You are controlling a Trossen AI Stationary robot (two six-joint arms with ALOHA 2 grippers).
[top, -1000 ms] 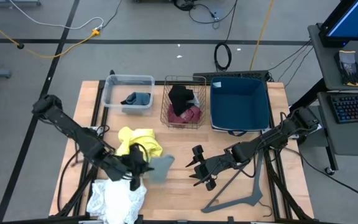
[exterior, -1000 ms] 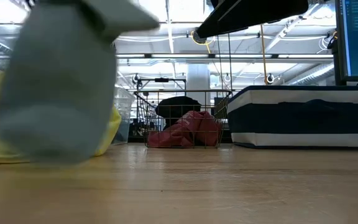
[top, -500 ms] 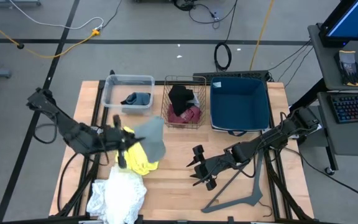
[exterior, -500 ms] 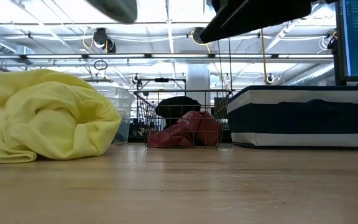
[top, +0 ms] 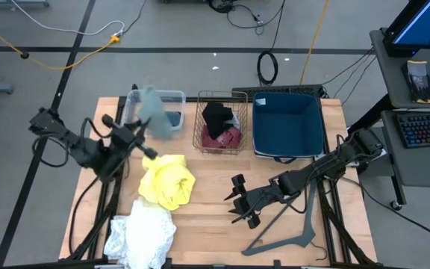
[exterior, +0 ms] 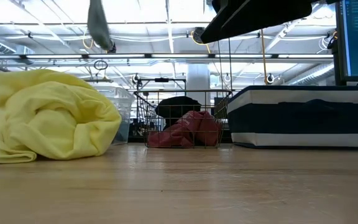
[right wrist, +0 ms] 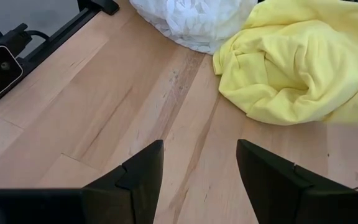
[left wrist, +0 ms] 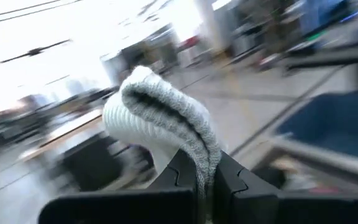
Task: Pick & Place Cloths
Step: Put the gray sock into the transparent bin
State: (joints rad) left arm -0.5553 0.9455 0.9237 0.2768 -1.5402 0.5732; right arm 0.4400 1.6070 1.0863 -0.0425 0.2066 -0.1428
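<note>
1. Carried up off the tabletop (top: 215, 187) since a second ago, the grey cloth (top: 153, 110) is now hanging over the clear bin (top: 172, 98) at the back left, clear of the yellow cloth (top: 167, 181).
2. The left pincer (top: 134, 133) is pinching the grey cloth; in the left wrist view its fingers (left wrist: 235, 183) are pressed together on the fold (left wrist: 166, 118).
3. The right pincer (top: 239, 200) is waiting spread above bare wood mid-tabletop.
4. The step in hand looks like transport to a container.
5. Next, judging by position, the left pincer needs to settle over the bin and spread to drop the cloth; the white cloth (top: 142, 233) and the yellow one remain.
</note>
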